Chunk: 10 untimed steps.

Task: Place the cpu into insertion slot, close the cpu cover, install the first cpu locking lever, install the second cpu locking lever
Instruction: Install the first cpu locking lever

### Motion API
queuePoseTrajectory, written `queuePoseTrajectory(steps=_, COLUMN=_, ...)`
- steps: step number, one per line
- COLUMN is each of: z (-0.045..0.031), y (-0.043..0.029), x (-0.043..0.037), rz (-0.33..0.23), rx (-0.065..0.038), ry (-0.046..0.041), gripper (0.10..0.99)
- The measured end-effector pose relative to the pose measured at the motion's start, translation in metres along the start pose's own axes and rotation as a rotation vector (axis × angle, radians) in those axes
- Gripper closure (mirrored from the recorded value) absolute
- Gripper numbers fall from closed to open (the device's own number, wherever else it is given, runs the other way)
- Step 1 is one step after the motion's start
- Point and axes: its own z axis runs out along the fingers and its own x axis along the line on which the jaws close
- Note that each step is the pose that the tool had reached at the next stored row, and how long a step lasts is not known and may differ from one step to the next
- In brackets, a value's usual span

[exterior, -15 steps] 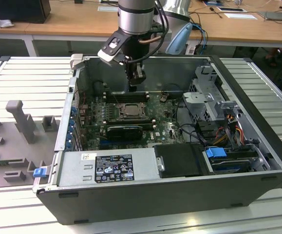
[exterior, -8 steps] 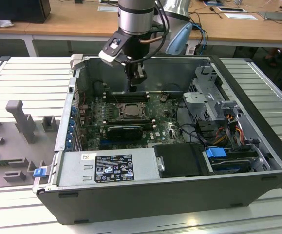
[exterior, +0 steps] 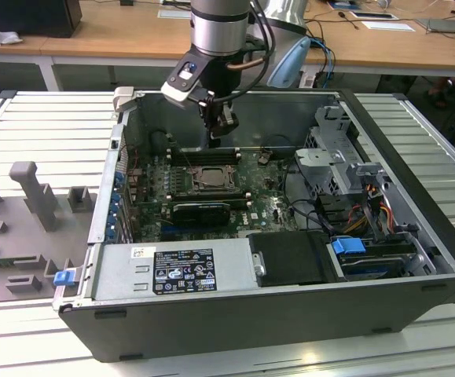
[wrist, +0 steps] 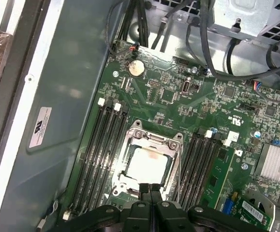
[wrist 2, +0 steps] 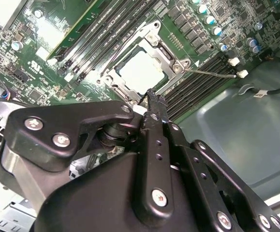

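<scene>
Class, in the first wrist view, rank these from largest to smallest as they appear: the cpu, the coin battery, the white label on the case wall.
1. the cpu
2. the white label, somewhat smaller
3. the coin battery, clearly smallest

in the exterior view we look down slantwise into the open case (exterior: 211, 314) from farther off; both wrist views sit close above the board (wrist: 178, 96), facing down — all three share the slot (wrist: 154, 138).

Cpu (wrist: 147, 162) lies flat in the slot (wrist: 126, 155), with the cover (wrist: 155, 139) down around it. Gripper (wrist: 150, 189) fingers are pressed together, tips at the cover's edge. Black memory slots (wrist: 98, 154) flank it on both sides. Coin cell (wrist: 136, 67) sits near the board (wrist: 178, 96) edge, by the cables (wrist: 212, 53).
</scene>
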Motion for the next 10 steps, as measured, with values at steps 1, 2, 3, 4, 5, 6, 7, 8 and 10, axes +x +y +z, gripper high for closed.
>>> queuePoseTrajectory(steps=1, z=0.0, y=0.0, x=0.0, rz=-0.005, rx=0.0, ry=0.0, gripper=0.98)
queuePoseTrajectory(steps=2, z=0.0, y=0.0, x=0.0, rz=-0.011, rx=0.0, ry=0.0001, gripper=0.98)
queuePoseTrajectory(steps=3, z=0.0, y=0.0, x=0.0, rz=-0.015, rx=0.0, ry=0.0001, gripper=0.98)
queuePoseTrajectory(steps=4, z=0.0, y=0.0, x=0.0, rz=-0.022, rx=0.0, ry=0.0002, gripper=0.98)
queuePoseTrajectory(steps=5, z=0.0, y=0.0, x=0.0, rz=-0.026, rx=0.0, ry=0.0002, gripper=0.98)
queuePoseTrajectory(steps=6, z=0.0, y=0.0, x=0.0, rz=-0.03, rx=0.0, ry=0.0002, gripper=0.98)
queuePoseTrajectory(steps=7, z=0.0, y=0.0, x=0.0, rz=-0.035, rx=0.0, ry=0.0002, gripper=0.98)
queuePoseTrajectory(steps=8, z=0.0, y=0.0, x=0.0, rz=-0.039, rx=0.0, ry=0.0003, gripper=0.98)
queuePoseTrajectory(steps=10, z=0.0, y=0.0, x=0.0, rz=-0.052, rx=0.001, ry=0.0003, gripper=0.98)
